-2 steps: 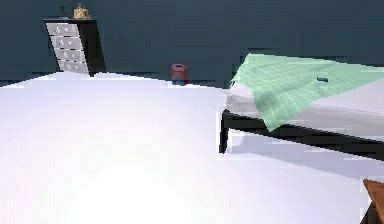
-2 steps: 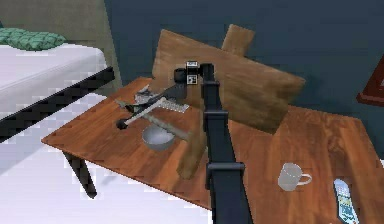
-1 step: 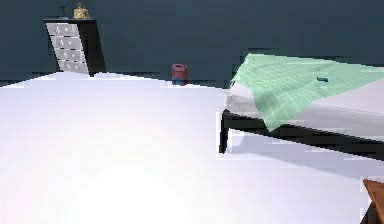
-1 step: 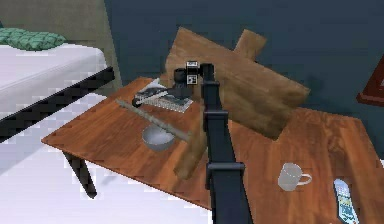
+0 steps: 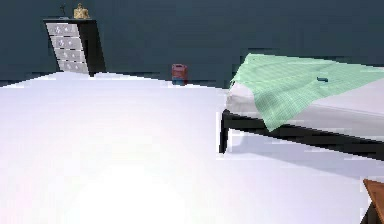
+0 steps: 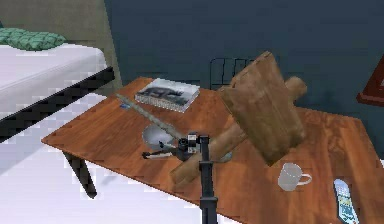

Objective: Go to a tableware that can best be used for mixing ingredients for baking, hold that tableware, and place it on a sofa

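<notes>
Where the dark square arm (image 6: 207, 185) rises from the near edge of the arm side view, its gripper (image 6: 155, 152) lies over the reddish-brown wooden table (image 6: 100, 135), thin fingers pointing left. Right at those fingers, resting on the tabletop, sits a small grey rounded bowl-like thing (image 6: 158, 134), which I judge to be the mixing bowl the task wants. Because it lies on the surface at the gripper's end, I cannot tell whether the gripper holds anything, or even touches it.

Near and to the right stand a white handled mug (image 6: 292, 177) and a slim pale remote-like slab (image 6: 343, 200), both well apart from the bowl. Farther back, a large brown plank-built wooden piece (image 6: 262, 108) leans tilted across the table's middle, close to the arm's right. A flat grey-and-white book (image 6: 168, 95) lies at the far left of the table. Beyond that, far left, is a white-mattressed bed (image 6: 50, 72).

In the forward view a black-framed bed under a green checked blanket (image 5: 290, 85) stands to the right, and a dark dresser with white drawers (image 5: 72, 47) against the far wall.

The step in hand looks like the grasp. Next calls for a sure hold, a straight lift clear of the table and the leaning wooden piece, then a drive to find a sofa.
</notes>
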Controlling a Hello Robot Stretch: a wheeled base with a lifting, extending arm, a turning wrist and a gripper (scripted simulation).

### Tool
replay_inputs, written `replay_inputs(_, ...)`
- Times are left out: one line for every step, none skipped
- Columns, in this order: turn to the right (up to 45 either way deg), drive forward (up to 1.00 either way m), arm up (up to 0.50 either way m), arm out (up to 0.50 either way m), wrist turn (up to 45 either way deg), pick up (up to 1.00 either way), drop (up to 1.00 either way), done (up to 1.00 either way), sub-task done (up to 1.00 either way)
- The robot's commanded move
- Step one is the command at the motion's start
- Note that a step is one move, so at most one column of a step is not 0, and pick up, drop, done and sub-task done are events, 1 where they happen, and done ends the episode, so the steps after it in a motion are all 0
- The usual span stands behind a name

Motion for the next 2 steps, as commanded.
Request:
replay_inputs(0.0, 0.00, 0.00, 0.00, 0.0, 1.00, 0.00, 0.00, 0.00)
replay_inputs(0.0, 0.00, 0.10, 0.00, 0.0, 0.00, 0.00, 0.00, 0.00)
